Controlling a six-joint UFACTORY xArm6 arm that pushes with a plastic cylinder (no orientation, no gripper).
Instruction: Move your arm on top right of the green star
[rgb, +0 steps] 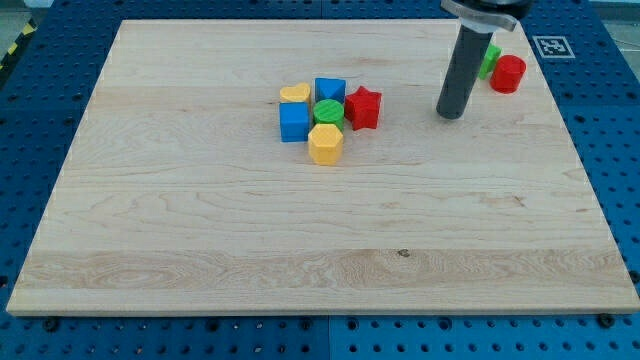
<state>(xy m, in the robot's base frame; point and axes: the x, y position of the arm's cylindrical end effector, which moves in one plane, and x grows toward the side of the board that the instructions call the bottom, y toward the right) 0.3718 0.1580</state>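
The green star (489, 59) lies near the board's top right, mostly hidden behind my dark rod, with only its right part showing. A red cylinder (508, 74) sits just to its right, close or touching. My tip (450, 113) rests on the board below and to the left of the green star. A cluster sits at the upper middle: a yellow heart (294, 94), a blue block (330, 91), a red star (363, 107), a green cylinder (328, 111), a blue cube (294, 122) and a yellow hexagon (325, 144).
The wooden board (300, 240) lies on a blue pegboard table. A black-and-white marker tag (550, 46) sits at the board's top right corner, right of the red cylinder.
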